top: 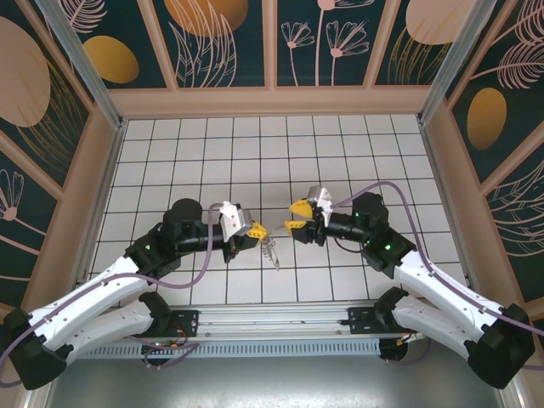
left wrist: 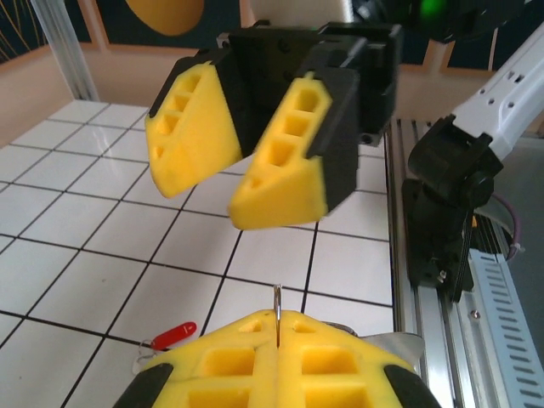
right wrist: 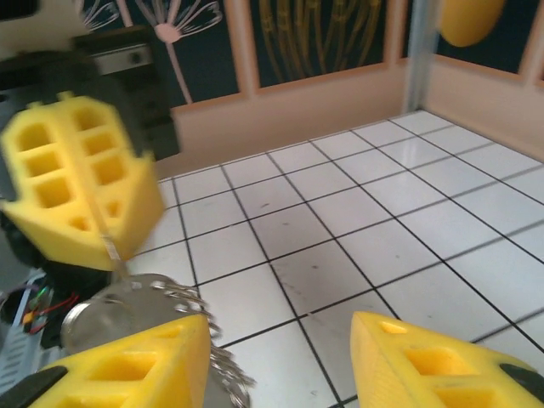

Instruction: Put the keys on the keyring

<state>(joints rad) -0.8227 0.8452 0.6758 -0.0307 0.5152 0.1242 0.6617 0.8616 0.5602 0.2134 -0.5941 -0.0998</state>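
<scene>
My left gripper (top: 257, 230) is shut on the keyring (left wrist: 277, 303), a thin silver ring that stands edge-on between the yellow fingers (left wrist: 229, 357). In the right wrist view the ring (right wrist: 119, 304) and its chain (right wrist: 206, 342) hang under the left gripper (right wrist: 76, 178). A small red-headed key (left wrist: 174, 334) shows low to the left of my left fingers, against the tiles; whether it hangs or lies there I cannot tell. My right gripper (top: 295, 217) faces the left one at close range, open, with nothing between its fingers (right wrist: 429, 365). It is also seen in the left wrist view (left wrist: 231, 194).
The white tiled floor (top: 255, 153) is walled on three sides by wooden panels (top: 272, 100). A metal rail (top: 280, 327) with both arm bases runs along the near edge. Purple cables (top: 399, 200) loop off each arm.
</scene>
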